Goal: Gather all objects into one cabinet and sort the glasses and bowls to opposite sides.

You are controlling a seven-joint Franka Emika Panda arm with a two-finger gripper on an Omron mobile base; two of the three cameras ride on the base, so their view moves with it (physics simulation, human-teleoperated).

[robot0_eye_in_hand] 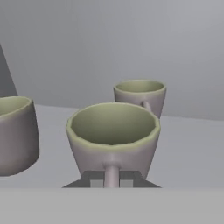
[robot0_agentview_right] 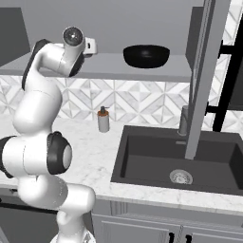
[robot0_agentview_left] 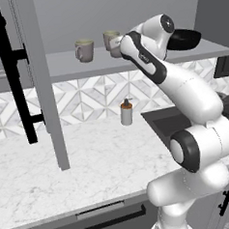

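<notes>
Standing open, the grey wall cabinet (robot0_agentview_left: pixel 132 62) shows a long pale shelf that runs left to right, with its tall panelled door (robot0_agentview_left: pixel 39 83) swung out toward the cameras and a long black bar handle (robot0_agentview_left: pixel 14 75) standing upright on it. Below it lies a white marbled counter (robot0_agentview_left: pixel 67 173), backed by a wall of pale diamond-patterned tiles (robot0_agentview_left: pixel 86 96), and a deep matt black sink (robot0_agentview_right: pixel 180 161) is set into the counter on the right.

The white arm (robot0_agentview_left: pixel 183 97) reaches up to the shelf. At the right end of the shelf sits the wide, shallow, glossy black bowl (robot0_agentview_right: pixel 146 55), upright and well apart from the cups. On the left part stand three beige-grey handled cups with pale green insides, all upright with their mouths up. The nearest cup (robot0_eye_in_hand: pixel 113 140) flares toward its faceted rim and turns its handle straight at the hand camera; the gripper (robot0_eye_in_hand: pixel 111 178) is closed on that handle, its dark tips on either side of it. A second cup (robot0_eye_in_hand: pixel 141 96) stands just behind it to the right in the hand view, and a third cup (robot0_agentview_left: pixel 84 50) stands apart to the left.

On the counter under the shelf, a small soap bottle (robot0_agentview_left: pixel 126 112) with a dark pump stands upright near the tiles.
</notes>
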